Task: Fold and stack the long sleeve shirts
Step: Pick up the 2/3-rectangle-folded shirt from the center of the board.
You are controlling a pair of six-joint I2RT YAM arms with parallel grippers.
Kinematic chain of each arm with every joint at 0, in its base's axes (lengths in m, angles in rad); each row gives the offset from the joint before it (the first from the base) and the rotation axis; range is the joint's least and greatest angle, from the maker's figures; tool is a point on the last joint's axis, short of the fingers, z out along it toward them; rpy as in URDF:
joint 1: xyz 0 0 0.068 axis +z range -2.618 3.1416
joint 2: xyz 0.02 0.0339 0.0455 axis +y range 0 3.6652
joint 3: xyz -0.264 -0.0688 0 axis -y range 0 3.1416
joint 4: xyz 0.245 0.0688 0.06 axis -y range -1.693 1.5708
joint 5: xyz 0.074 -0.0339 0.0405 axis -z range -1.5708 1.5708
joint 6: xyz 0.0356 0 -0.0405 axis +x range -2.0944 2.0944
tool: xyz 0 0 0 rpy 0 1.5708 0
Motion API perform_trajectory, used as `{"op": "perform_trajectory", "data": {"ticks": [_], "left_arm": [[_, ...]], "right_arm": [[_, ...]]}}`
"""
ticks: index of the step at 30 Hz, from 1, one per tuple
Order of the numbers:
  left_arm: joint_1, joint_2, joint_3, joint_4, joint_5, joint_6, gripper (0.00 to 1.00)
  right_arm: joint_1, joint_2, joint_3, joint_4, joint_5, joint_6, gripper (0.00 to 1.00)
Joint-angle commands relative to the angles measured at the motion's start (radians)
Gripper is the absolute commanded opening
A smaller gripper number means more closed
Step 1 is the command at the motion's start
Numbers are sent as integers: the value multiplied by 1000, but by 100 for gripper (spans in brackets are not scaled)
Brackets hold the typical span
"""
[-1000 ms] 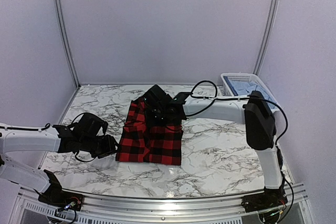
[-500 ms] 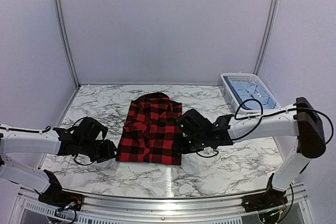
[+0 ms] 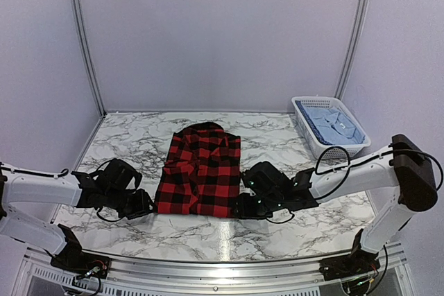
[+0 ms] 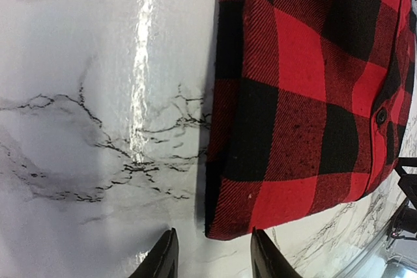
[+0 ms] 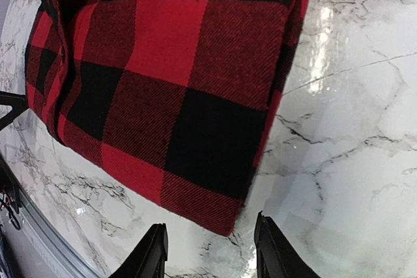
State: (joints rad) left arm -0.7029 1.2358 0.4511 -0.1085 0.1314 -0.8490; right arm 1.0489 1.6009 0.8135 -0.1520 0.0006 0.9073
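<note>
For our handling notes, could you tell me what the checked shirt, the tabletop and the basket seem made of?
Checked shirt: soft woven cloth, likely flannel; twill ribs show, matte.
Tabletop: glossy marble-look surface, perhaps laminate; veins and glare.
Basket: white plastic, seemingly; moulded lattice walls.

1. Counter (image 3: 291, 230): white marble-pattern top with grey veining and a glossy finish.
2. Back wall (image 3: 222, 32): plain pale lilac-grey panel; both side walls match.
3. Left upright (image 3: 86, 39) and right upright (image 3: 354, 32): slim metal posts at the rear corners.
4. Metal rail (image 3: 222, 268): runs along the counter's near edge.
5. Light: bright glare streak (image 4: 140, 63) on the counter surface.
</note>
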Motion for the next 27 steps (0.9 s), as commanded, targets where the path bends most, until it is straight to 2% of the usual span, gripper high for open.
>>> {"op": "perform_trajectory", "data": {"ticks": [1, 10, 18, 27], "left_arm": [[5, 25, -12, 16, 21, 3, 39], [3, 70, 11, 12, 12, 2, 37], [-7, 131, 32, 6, -9, -2, 31], [-10, 159, 43, 6, -18, -30, 18]], "right_arm": [[20, 1, -6, 60, -23, 49, 42], [34, 42, -15, 69, -13, 78, 37], [37, 45, -50, 92, -5, 100, 36], [35, 80, -22, 98, 36, 89, 36]]}}
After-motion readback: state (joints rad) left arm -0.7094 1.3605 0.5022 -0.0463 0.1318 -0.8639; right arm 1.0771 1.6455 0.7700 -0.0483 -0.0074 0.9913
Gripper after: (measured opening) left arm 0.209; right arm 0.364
